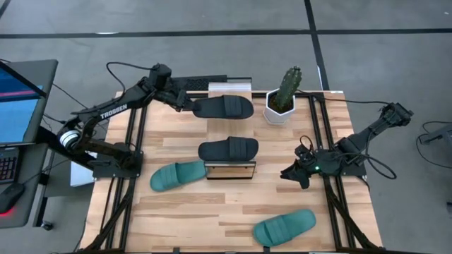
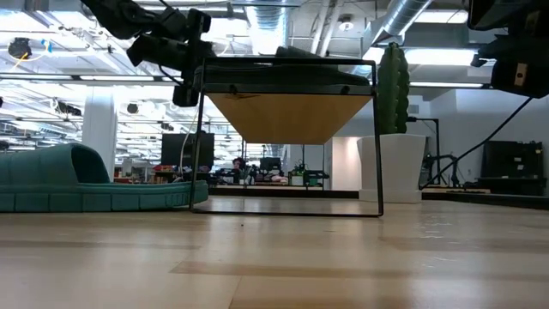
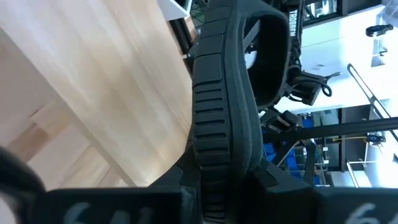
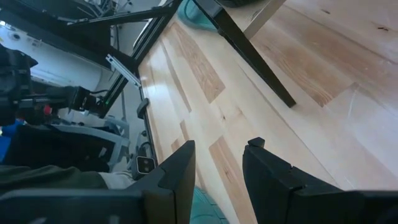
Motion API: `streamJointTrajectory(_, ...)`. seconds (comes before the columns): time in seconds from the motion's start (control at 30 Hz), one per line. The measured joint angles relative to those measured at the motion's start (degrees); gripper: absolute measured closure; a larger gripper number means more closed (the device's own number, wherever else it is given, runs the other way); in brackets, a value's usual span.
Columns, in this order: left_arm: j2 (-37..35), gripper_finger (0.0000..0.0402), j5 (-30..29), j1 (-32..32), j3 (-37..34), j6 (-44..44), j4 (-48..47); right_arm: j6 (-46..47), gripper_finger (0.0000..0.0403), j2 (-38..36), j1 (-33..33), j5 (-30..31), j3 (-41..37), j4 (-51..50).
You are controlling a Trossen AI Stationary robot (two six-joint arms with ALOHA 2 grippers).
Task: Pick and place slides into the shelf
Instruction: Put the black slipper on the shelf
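Note:
My left gripper (image 1: 189,104) is shut on a black slide (image 1: 223,107) at the table's far side, left of the cactus pot. A second black slide (image 1: 228,149) lies on the low wood-topped shelf (image 1: 231,170) at mid-table; the low view shows this slide (image 2: 283,56) on the plank. One teal slide (image 1: 178,175) lies flat on the table left of the shelf, and another teal slide (image 1: 284,226) lies near the front right. My right gripper (image 1: 293,175) is open and empty, high over the table right of the shelf. My left gripper pinches the black slide by its left end (image 3: 214,177) between its two fingers. The fingers come level from the table's left and lie along the slide. The slide is lifted clear of the table and sticks out toward the right, its strap (image 3: 273,56) away from the fingers.
A cactus in a white pot (image 1: 282,99) stands at the far right, close to the held slide's free end. Black frame rails run along the table's left and right sides. A desk with a monitor (image 1: 18,99) stands beyond the left edge.

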Motion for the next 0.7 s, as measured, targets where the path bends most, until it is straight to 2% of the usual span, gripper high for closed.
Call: streamJointTrajectory(0.7, 0.0, 0.0365, -6.3, -5.9, 0.0, 0.5, -6.5, 0.0, 0.0282, 0.0, 0.0, -0.1, 0.0, 0.0)
